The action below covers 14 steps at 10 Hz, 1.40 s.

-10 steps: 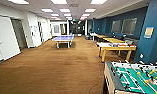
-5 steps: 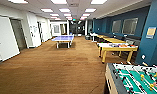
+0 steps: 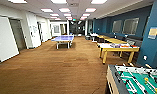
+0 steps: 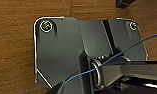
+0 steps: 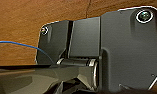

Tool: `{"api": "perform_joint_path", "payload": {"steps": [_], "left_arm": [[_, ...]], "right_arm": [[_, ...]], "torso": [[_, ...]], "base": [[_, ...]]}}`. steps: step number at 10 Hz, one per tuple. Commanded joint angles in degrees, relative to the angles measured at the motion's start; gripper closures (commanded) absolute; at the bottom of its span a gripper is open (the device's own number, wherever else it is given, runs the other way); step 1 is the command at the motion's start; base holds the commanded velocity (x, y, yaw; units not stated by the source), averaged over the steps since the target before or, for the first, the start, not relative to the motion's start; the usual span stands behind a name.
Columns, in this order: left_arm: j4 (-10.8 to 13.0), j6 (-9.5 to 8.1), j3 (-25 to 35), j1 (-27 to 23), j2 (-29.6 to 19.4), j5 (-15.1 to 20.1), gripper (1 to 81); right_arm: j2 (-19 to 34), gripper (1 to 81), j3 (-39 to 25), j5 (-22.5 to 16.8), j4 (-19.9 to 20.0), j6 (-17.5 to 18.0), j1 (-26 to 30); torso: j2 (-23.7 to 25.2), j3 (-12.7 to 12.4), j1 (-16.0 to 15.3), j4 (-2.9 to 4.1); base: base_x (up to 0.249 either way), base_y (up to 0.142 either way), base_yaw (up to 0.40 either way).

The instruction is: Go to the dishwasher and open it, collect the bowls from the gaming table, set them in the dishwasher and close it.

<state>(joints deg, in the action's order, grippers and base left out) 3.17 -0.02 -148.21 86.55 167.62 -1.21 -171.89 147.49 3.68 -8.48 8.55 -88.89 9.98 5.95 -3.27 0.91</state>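
The gaming table [image 3: 111, 47], white-topped with a pale yellow edge and legs, stands at the right of the room by the blue wall. Small items lie on its top. Among them is a red-orange thing [image 3: 133, 46] near its right end, too small to tell whether it is one of the bowls. The dishwasher is out of view. Both wrist views look down on brown wood floor past the robot's own dark plate and bar.
A foosball table [image 3: 134, 80] with a green field stands close at the lower right. A blue table-tennis table [image 3: 63, 38] sits mid-room. More yellow tables [image 3: 111, 39] line the right wall. White doors [image 3: 2, 37] run along the left. Wide wood floor [image 3: 56, 67] lies ahead.
The whole head picture has shifted slightly, so the camera has moved a little. The foosball table sits a bit lower in the picture than one second ago.
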Motion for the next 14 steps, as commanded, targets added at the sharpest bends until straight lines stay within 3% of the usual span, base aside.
{"api": "perform_joint_path", "payload": {"steps": [1,14], "left_arm": [[-0.44,0.02,0.12,-3.18,-0.44,2.96,1.0],[-0.44,0.11,0.12,-3.18,-0.09,2.96,1.0]], "right_arm": [[-0.15,1.0,-0.38,-2.28,-0.48,-0.28,3.05],[-0.15,1.0,-0.38,-2.28,-0.39,-0.28,2.97]], "torso": [[0.00,0.00,0.00,0.00],[0.05,0.00,0.11,0.00]], "base": [[0.140,0.000,0.000],[0.142,0.000,0.000]]}}
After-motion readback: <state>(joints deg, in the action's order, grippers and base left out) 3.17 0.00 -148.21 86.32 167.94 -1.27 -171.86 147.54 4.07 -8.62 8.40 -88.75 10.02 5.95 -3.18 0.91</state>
